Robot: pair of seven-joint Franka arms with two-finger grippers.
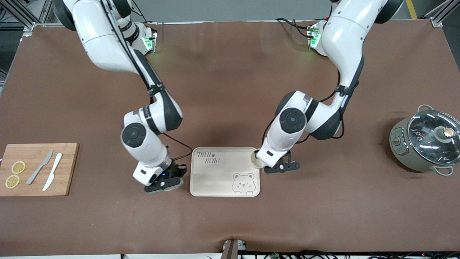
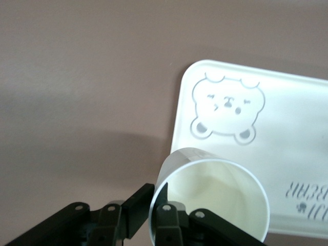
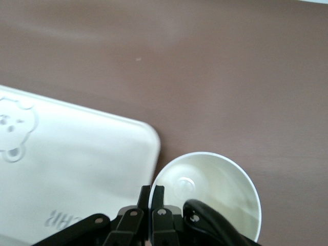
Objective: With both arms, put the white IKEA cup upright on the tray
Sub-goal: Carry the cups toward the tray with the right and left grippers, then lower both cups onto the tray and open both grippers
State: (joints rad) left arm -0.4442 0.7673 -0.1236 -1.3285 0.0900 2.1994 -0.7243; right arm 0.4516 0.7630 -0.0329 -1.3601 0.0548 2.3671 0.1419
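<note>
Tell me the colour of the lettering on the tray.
Grey lettering on the cream tray; clearest in the front view.

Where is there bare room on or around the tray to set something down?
Free: the tray middle between lettering and bear drawing; the table between tray and pot. Crowded: the tray corner where the left pincer holds a cup, and the corner by the right pincer, shut on a second cup.

Cream tray [image 1: 215, 176] with grey bear face, white cup [image 2: 215, 195]
</note>
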